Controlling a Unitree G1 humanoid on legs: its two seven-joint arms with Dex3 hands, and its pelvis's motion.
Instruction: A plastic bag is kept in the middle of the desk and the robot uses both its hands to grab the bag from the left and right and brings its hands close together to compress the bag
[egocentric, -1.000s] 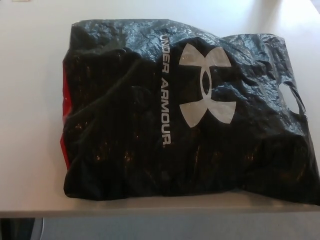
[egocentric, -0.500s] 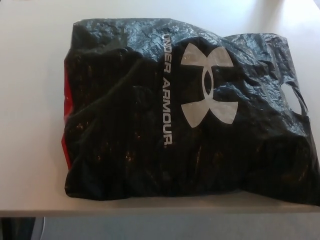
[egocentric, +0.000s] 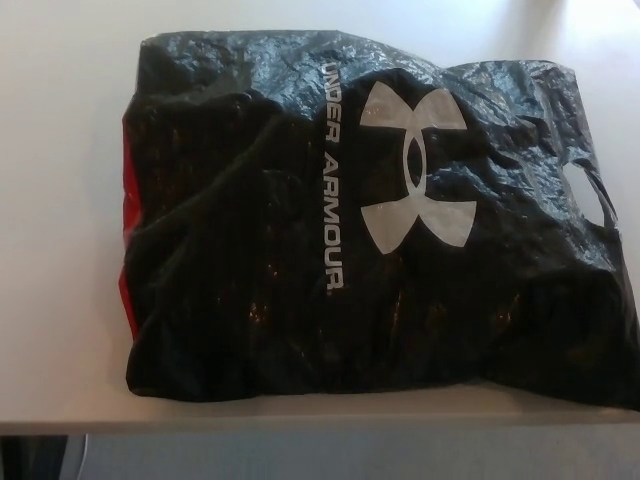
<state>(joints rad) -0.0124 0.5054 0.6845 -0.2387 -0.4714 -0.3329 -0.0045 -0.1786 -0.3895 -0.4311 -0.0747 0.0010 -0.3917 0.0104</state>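
Head view shows neither of my hands, so I cannot tell how their fingers stand. A crumpled, glossy black plastic bag (egocentric: 300, 250) lies flat in the middle of the pale white desk (egocentric: 60, 200), its lower edge close to the desk's near edge and its right side running to the picture's border. Bare desk lies open to my left and beyond the bag. A red strip (egocentric: 127, 230) lines its left edge; a cut-out handle hole (egocentric: 590, 192) sits on the right. White lettering reads "UNDER ARMOUR" (egocentric: 332, 180), beside the white logo (egocentric: 415, 165).
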